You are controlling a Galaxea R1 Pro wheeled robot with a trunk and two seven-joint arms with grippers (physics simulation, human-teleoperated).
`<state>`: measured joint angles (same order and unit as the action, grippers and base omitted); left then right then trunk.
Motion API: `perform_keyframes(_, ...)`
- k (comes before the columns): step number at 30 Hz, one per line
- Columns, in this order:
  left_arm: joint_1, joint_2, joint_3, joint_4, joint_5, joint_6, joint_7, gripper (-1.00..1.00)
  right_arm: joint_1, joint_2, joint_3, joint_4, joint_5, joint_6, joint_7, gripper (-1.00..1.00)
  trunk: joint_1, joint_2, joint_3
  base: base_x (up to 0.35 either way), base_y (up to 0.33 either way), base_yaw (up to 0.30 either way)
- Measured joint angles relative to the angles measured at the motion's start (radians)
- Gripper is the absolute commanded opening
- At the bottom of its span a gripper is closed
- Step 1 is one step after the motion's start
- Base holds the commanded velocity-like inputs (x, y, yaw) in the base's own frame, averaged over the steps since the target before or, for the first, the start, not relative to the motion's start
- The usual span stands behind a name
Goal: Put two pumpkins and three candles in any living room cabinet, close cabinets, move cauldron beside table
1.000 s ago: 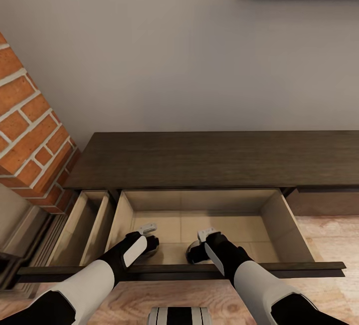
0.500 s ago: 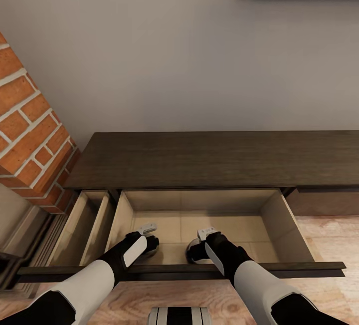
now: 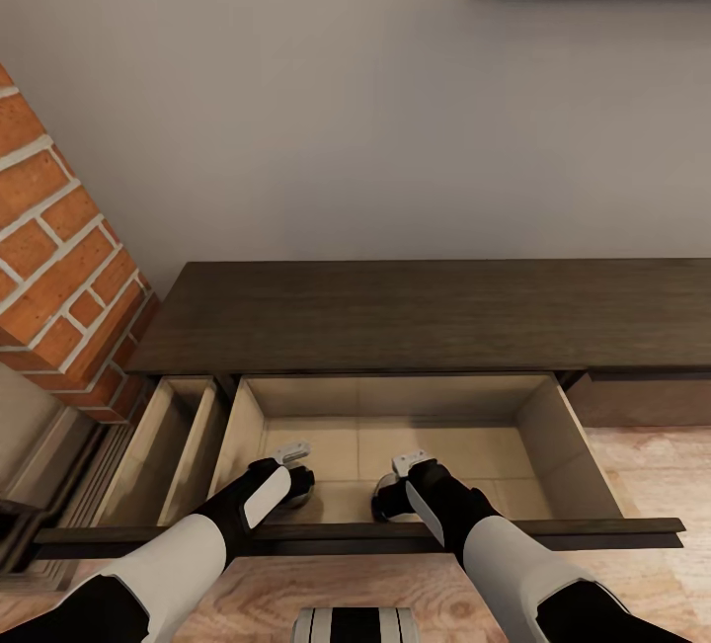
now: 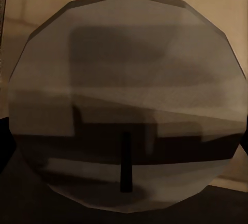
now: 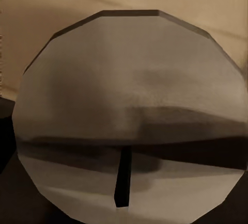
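- Two candles sit low in the wide open drawer of the dark-brown cabinet, one at the left gripper and one at the right gripper, both close behind the drawer's front rail.
- In the head view each candle is a dark round shape: the left candle and the right candle. Each wrist view looks straight down on a grey faceted top with a dark wick, the left and the right.
- Whether either claw is clamping or has let go cannot be told; no finger is clearly visible.
- Risk: lifting an arm while its claw grips would likely carry the candle back out.
- Risk: a candle released off the drawer floor could tip and roll.
- Risk: either forearm could catch the front rail on the way out and jolt the drawer.
- Risk: a narrow drawer beside the brick fireplace is open too; overlooking it would leave the cabinet unclosed.
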<state>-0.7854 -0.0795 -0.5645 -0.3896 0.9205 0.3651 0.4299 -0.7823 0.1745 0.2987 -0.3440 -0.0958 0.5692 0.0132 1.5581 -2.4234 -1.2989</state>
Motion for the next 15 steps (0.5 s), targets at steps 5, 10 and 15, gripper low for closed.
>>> perform_keyframes(5, 0.0, 0.001, 0.001, 0.0, 0.0, 0.0, 0.0, -1.0, 0.0, 0.0, 0.003, 0.0, 0.001, -0.001, -0.009, 1.0, 0.0, 0.0, 0.0, 0.0, 0.0, 0.0)
perform_keyframes(10, 0.0, 0.001, 0.001, 0.0, 0.0, 0.001, 0.0, -1.0, 0.0, 0.0, 0.005, 0.0, -0.001, -0.003, -0.019, 1.0, 0.0, 0.0, 0.0, 0.0, 0.0, 0.0)
perform_keyframes(15, 0.0, 0.001, 0.002, 0.0, 0.0, 0.002, 0.0, -1.0, 0.0, 0.0, 0.017, 0.0, 0.0, -0.004, -0.024, 1.0, 0.0, 0.0, 0.0, 0.0, 0.0, 0.0)
